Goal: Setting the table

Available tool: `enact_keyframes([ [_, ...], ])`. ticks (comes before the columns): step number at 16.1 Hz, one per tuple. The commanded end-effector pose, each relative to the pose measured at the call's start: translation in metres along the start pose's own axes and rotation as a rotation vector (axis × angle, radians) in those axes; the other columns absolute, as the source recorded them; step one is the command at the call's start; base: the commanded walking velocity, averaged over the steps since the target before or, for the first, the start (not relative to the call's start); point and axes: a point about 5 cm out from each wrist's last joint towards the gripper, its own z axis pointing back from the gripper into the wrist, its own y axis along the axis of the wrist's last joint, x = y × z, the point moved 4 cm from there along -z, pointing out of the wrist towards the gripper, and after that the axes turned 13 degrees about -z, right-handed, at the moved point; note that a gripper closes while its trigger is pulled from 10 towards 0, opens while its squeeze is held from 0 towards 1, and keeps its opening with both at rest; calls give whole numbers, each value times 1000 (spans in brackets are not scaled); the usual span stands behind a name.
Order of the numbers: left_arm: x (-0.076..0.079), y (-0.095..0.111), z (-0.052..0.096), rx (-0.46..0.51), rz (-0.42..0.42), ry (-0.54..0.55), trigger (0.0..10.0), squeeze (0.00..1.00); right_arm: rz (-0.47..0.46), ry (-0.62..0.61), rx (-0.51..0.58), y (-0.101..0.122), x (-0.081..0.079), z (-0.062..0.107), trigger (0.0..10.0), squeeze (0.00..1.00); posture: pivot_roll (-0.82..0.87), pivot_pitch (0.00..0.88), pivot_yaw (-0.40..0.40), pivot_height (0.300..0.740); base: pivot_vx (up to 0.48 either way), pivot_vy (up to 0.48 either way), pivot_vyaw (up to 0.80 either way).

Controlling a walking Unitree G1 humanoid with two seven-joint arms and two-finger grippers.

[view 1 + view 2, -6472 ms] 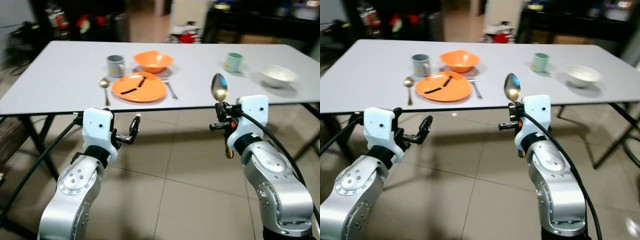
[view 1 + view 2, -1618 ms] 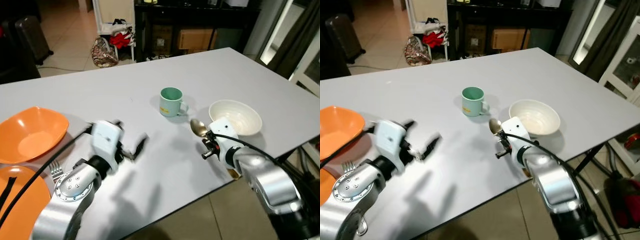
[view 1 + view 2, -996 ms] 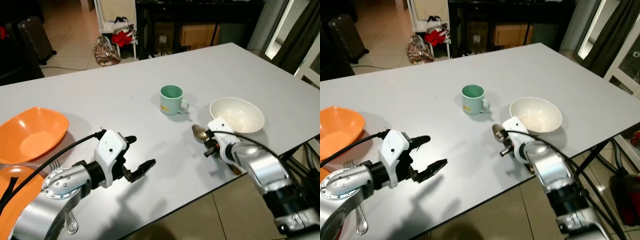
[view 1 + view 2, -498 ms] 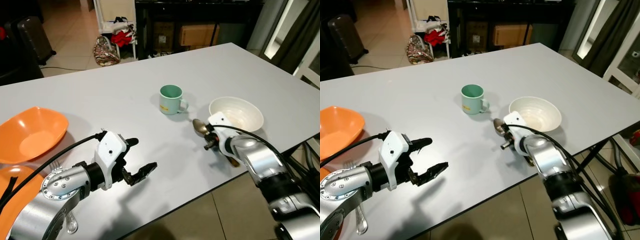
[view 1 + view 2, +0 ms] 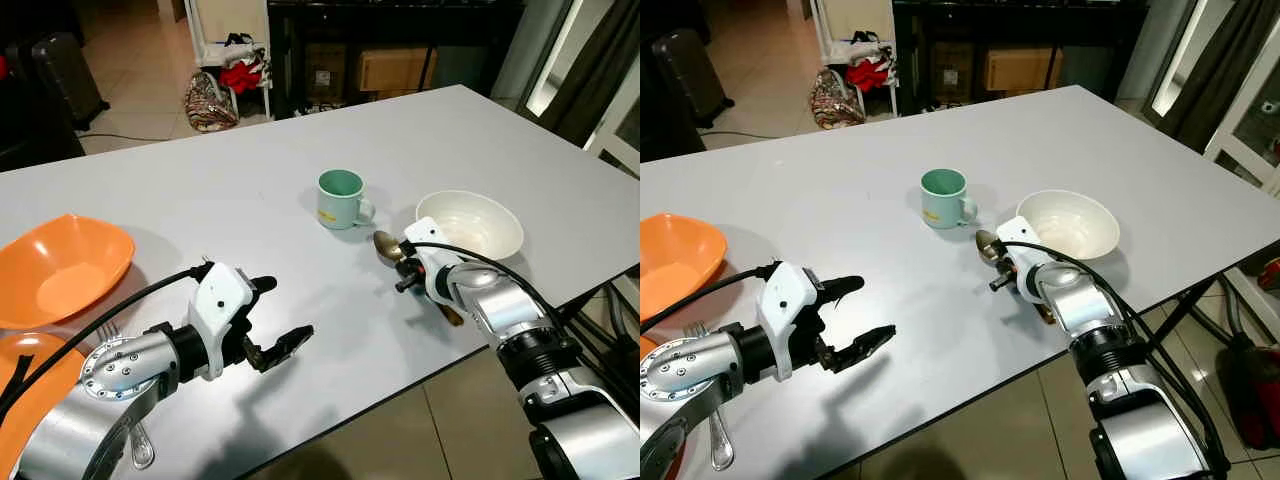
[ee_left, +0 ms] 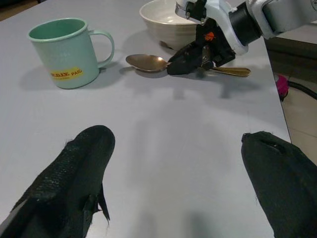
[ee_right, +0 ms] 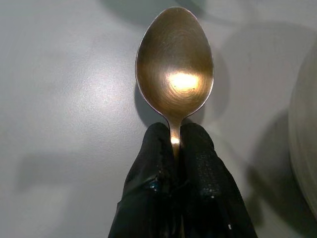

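Table (image 5: 200, 180) layout, with both grippers placed over its near half.

A mug (image 5: 337, 199) was set near the middle of the table, with a bowl (image 5: 470, 222) to its right, toward the near right edge. A spoon (image 7: 174, 67) was held between them by the right gripper (image 5: 404, 270), its handle pinched by the closed fingers and its head pointed toward the mug, low over the tabletop. The left gripper (image 5: 270, 317) was positioned over the near left part, fingers spread. At the far left, a second bowl (image 5: 62, 266) was placed, with a plate (image 5: 25, 400) before it and a fork (image 5: 110, 328) just beside that plate.
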Motion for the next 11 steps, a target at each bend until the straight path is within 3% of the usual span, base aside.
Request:
enact_keyframes([
  [1,1,2,0,0,-11,-13,10000,0,-9,9,-23,-4,-1,-2,10000,0,-92,0,11,740,0,0,0],
  [2,1,2,0,1,-11,-13,10000,0,-19,16,-30,-6,-1,-2,10000,0,-94,0,12,740,0,0,0],
  [3,1,3,0,2,-11,-13,10000,0,-24,19,-32,-6,-1,-2,10000,494,-95,0,12,740,0,0,0],
  [4,1,3,-1,3,-11,-14,10000,0,-28,18,-32,-7,-1,-2,10000,722,-95,0,13,740,0,0,0],
  [6,1,3,-2,5,-11,-16,10000,0,-29,18,-29,-7,-1,-3,10000,827,-96,0,13,740,0,0,0],
  [11,0,3,-4,3,-12,-8,10000,0,-1,36,23,3,-2,0,10000,812,-94,0,14,740,0,0,0],
])
